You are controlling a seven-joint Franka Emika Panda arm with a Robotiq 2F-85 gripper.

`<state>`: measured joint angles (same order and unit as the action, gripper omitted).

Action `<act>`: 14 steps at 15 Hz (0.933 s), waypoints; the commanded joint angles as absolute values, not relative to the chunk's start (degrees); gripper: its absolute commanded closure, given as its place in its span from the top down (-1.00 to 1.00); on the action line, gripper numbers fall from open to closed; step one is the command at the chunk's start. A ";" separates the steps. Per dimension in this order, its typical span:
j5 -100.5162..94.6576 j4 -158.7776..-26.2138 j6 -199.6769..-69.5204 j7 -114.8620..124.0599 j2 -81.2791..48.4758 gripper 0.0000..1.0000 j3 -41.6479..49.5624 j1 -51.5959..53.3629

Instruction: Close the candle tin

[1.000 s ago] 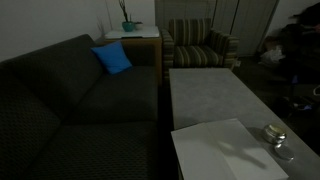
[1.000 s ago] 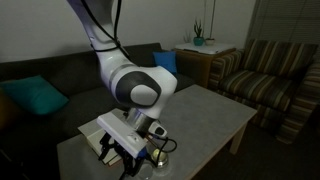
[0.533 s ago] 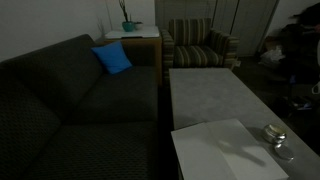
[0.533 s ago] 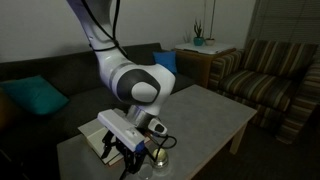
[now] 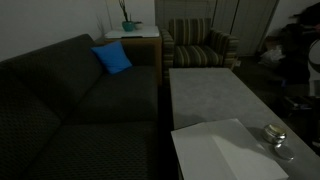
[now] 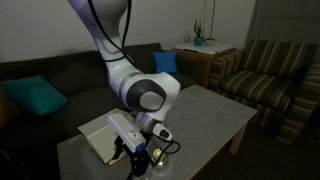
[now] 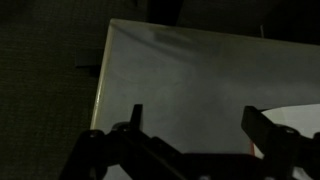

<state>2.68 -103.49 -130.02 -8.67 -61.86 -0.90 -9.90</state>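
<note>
Candle tin [image 5: 272, 131] sits beside the white sheet [image 5: 215, 150] at one end of the table [image 5: 205, 95]. A second small round silvery piece, probably the lid [image 5: 284, 152], lies just beside it, so the tin looks not closed yet. Gripper [image 6: 140, 162] hangs low off to the side of the sheet, jaws spread wide, empty in the wrist view. My read: lid pickup and placement are both left.

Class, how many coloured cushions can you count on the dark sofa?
2. The blue cushion sits at the end of the sofa by the side table; the teal cushion lies at the opposite end. The robot arm may hide others.
</note>
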 commanded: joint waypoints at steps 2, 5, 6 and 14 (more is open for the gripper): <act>2.15 -93.80 -126.56 -12.63 -71.23 1.00 -2.15 -10.60; 2.63 -95.54 -128.16 -11.33 -70.50 1.00 -1.58 -9.77; 2.61 -94.76 -128.06 -11.52 -71.22 1.00 -1.64 -9.78; 2.61 -93.94 -127.65 -11.65 -71.45 1.00 -1.65 -9.80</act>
